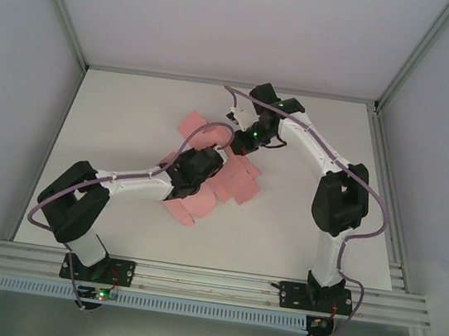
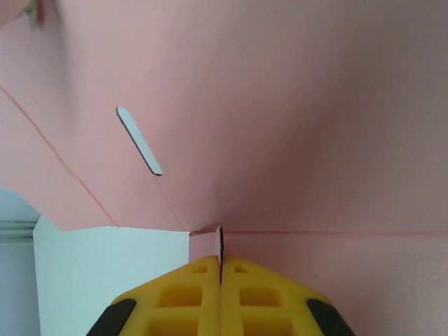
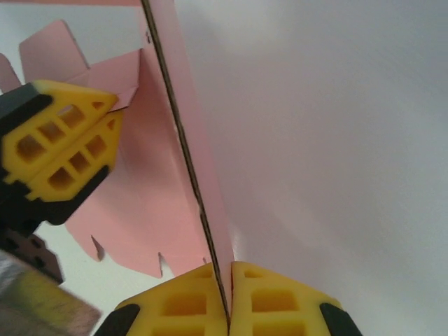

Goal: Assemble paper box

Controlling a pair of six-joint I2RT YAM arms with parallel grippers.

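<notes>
On the white counter the paper box is not yet a box. It is a pink cut-out sheet, spread out beneath and between my two grippers, and its outer flaps lie splayed on the far side of the left gripper and on the near side of the right one.

I judge this to be an early stage of the task. One panel is lifted off the counter and stands on edge, running up and away from the right gripper, which is pinched closed on that panel's thin edge. The left gripper is also clamped closed on the card, at a corner where a crease runs off to its right. From the right wrist I see it just to the left of the raised panel.

Nothing I can see is locked together: no walls joined and no corner formed. The narrow slot, above and to the left of the left gripper's tips, has nothing in it. The remaining folds, the tucking of the flaps and the closing all appear to be left to do.
</notes>
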